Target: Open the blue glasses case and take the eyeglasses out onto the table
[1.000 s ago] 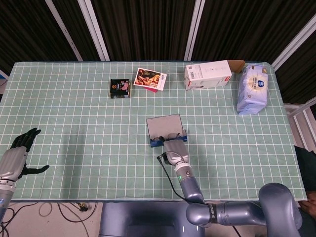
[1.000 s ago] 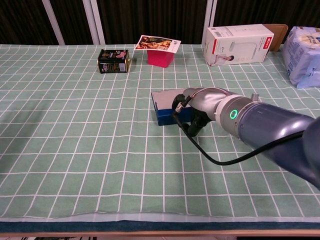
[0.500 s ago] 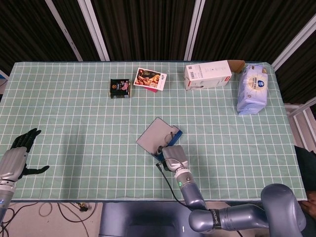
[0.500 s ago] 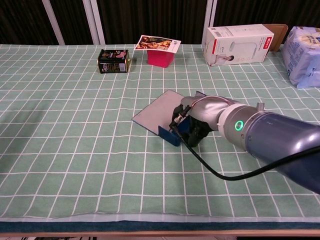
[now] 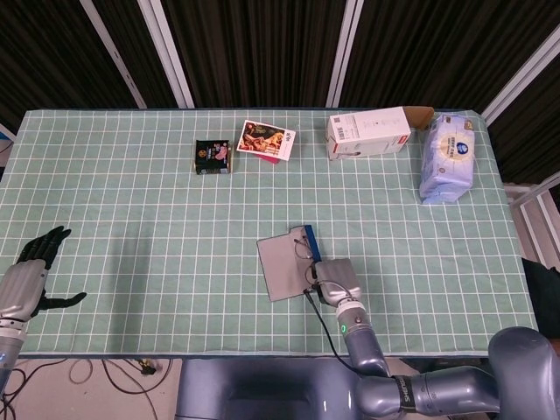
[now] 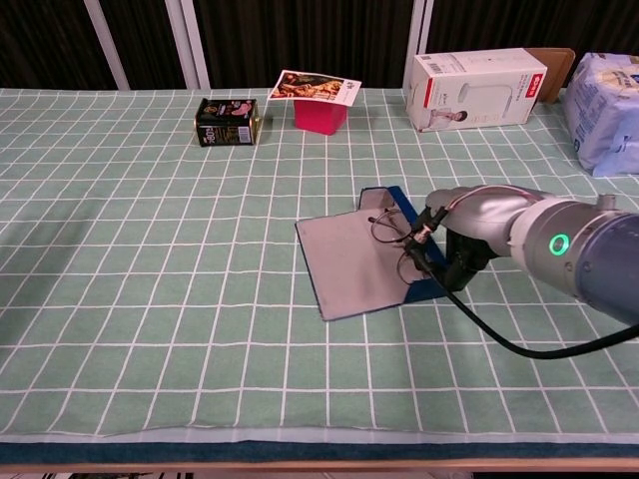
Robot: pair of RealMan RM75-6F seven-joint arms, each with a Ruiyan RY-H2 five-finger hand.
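Blue glasses case point(image 6: 407, 289) lies open on green checked tablecloth point(image 6: 150, 299), its flat grey lid point(image 6: 349, 262) folded out to the left. Dark thin-framed eyeglasses point(image 6: 391, 228) sit at the case's blue base, partly over the lid. Right hand point(image 6: 454, 254), dark fingers, is at the case's right side, touching it; exact grip unclear. Black cable point(image 6: 499, 334) trails from the wrist. Far edge: small dark tin point(image 6: 227, 121), pink box point(image 6: 320, 114) with picture card point(image 6: 315, 87) on top, white carton point(image 6: 487, 87), pale blue pack point(image 6: 607, 95).
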